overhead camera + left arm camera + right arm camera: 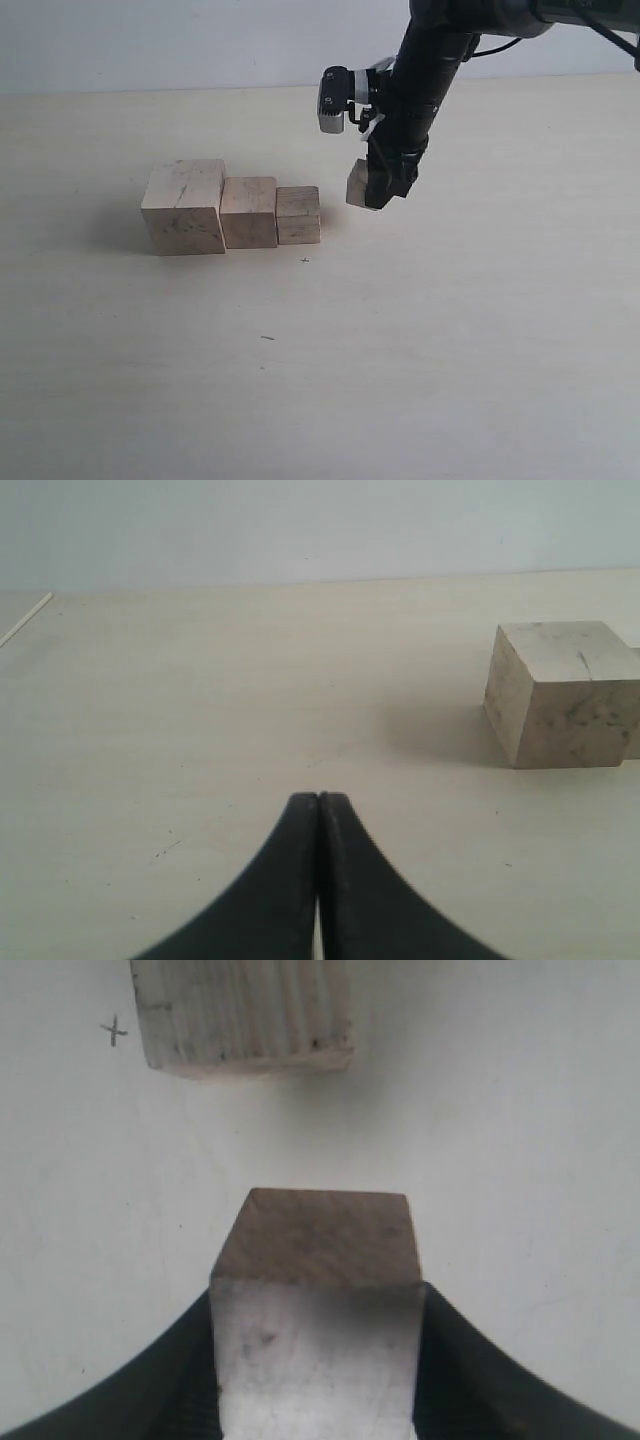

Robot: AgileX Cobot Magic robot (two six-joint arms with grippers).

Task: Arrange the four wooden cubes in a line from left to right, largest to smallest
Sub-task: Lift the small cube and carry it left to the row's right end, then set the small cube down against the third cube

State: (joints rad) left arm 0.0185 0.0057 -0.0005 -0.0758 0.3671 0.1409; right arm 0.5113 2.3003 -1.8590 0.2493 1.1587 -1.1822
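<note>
Right hand (371,190) is clenched on the smallest cube (358,183), and I see it hanging to the right of the row, near the row but apart from it. From the right wrist view, the two dark fingers (470,1380) press on opposite sides of this smallest cube (315,1250), and its wood grain shows on the face that looks away from the camera. In the exterior view the cube sits tilted in the grip and appears to be off the tabletop (450,350).

Three cubes stand on the tabletop in one row, each touching its neighbour. On the left is the largest cube (184,207) with some dark marks, then the second cube (249,212), then the third cube (298,215). The third cube (245,1010) is also seen beyond the held one in the right wrist view, with a clear gap between them. A small cross mark (305,261) is drawn on the tabletop just in front of the third cube.

Left hand (318,815) is clenched on nothing, its fingers pressed flat together. It is high over the tabletop, and the largest cube (565,695) stands well apart from it.
</note>
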